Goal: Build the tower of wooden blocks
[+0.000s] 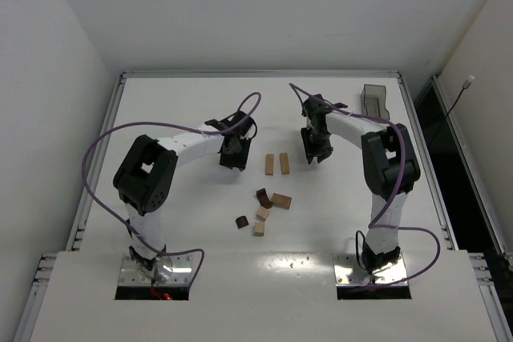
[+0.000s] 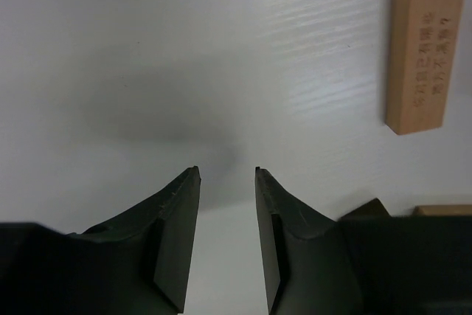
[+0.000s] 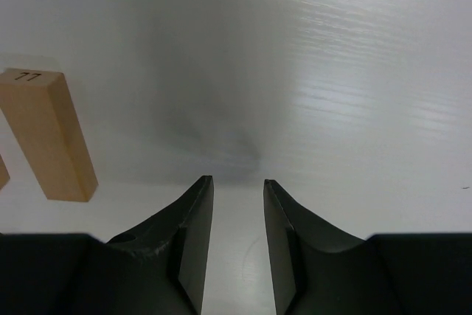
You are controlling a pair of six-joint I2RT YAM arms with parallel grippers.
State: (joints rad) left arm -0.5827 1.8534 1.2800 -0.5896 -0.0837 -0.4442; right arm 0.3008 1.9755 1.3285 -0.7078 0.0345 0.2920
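Stacking is only beginning, nothing stacked yet: five loose wood blocks [image 1: 264,207] are lying nearest on the worktop [image 1: 176,102], with two tan bars [image 1: 276,164] at their 12 o'clock. Flanking those, the left end effector [image 1: 232,158] and right end effector [image 1: 314,150] are hovering slightly parted, empty; both probably need moving inward to the bars. The bin [image 1: 373,102], at 1 o'clock, is blocking nothing.

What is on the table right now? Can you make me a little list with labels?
tower: not started, no stack seen
tan bars: two, side by side between the arms
loose blocks: five, tan and dark brown, nearer the bases
grey bin: far right corner
left jaws: slightly apart, empty
right jaws: slightly apart, empty
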